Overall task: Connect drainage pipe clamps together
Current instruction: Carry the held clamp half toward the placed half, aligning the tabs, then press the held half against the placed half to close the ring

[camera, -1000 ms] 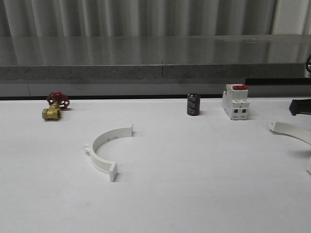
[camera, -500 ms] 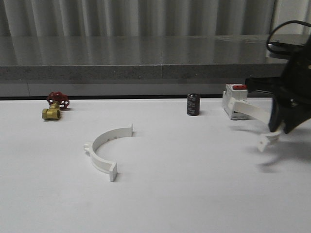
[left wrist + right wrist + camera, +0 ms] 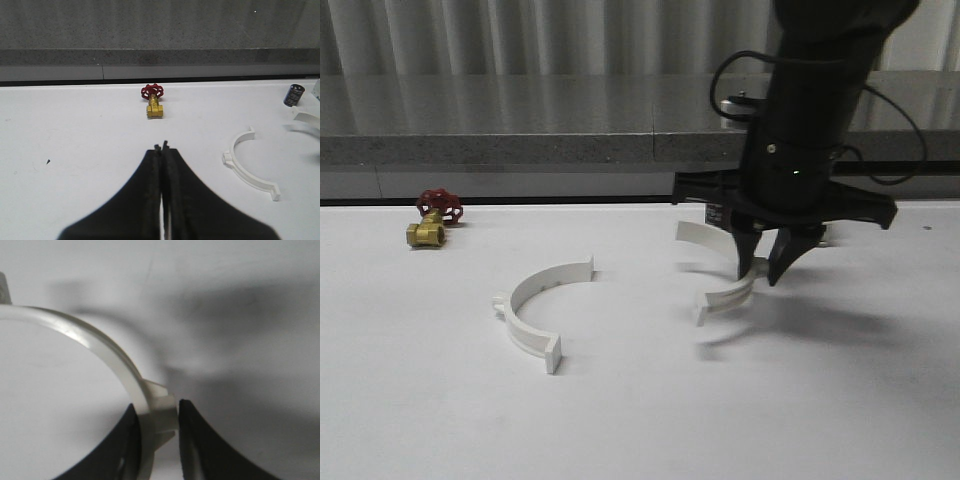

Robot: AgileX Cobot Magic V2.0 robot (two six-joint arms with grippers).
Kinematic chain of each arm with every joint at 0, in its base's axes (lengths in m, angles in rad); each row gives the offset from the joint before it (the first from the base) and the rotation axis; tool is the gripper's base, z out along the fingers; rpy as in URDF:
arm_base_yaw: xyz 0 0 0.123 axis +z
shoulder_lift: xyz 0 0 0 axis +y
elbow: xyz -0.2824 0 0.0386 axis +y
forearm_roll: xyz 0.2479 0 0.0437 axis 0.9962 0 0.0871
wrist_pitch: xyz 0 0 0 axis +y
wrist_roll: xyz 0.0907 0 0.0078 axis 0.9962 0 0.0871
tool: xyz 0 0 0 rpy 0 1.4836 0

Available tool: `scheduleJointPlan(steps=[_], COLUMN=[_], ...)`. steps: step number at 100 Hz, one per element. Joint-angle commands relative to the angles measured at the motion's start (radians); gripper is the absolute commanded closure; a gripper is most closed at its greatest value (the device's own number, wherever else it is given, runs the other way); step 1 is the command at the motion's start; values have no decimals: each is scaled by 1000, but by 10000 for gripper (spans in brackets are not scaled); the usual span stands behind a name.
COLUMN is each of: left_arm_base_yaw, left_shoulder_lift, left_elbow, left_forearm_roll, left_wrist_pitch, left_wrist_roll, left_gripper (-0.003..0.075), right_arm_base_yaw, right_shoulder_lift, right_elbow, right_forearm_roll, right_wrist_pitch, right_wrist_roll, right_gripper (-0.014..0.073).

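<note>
One white drainage pipe clamp (image 3: 533, 303) lies flat on the white table left of centre, its open side facing right; the left wrist view has it too (image 3: 248, 161). The other clamp (image 3: 728, 296) hangs just above the table at centre right, blurred, its open side facing left. My right gripper (image 3: 765, 268) is shut on it from above. In the right wrist view the fingers (image 3: 156, 410) pinch the clamp's (image 3: 102, 342) outer tab. My left gripper (image 3: 161, 147) is shut on nothing, high over bare table well left of the lying clamp.
A brass valve with a red handwheel (image 3: 433, 219) sits at the back left, also in the left wrist view (image 3: 154, 102). A small black cylinder (image 3: 294, 94) stands at the back behind the right arm. A grey ledge (image 3: 520, 150) runs along the table's far edge.
My right arm has swept in from the right edge to centre right, carrying its clamp leftward toward the lying one. The lying clamp has not moved.
</note>
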Motion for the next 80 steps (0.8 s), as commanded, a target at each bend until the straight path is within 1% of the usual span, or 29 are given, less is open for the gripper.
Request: scheduleJointPlan(steps=[1,20,48,80], left_arm_base_yaw=[3,3,3,3], left_shoulder_lift=[8,8,8,8], left_elbow=[-25,-25,-25,-25], left_forearm_roll=[-4,-4,-4,-4], left_wrist_pitch=[-70,-70,-70,-70], left_wrist_roll=[-4,-4,-4,-4], left_gripper=[740,740,740,740], right_arm_base_yaw=[40,112,174,192], right_shoulder_lift=[-21,29,90,124], right_elbow=[-57,-123,-188,-206], right_forearm_roll=[-72,-78,-85,-92], right_wrist_pitch=[0,13,34,47], right_wrist_roll=[85,121,160,198], right_gripper=[580,580,580,579])
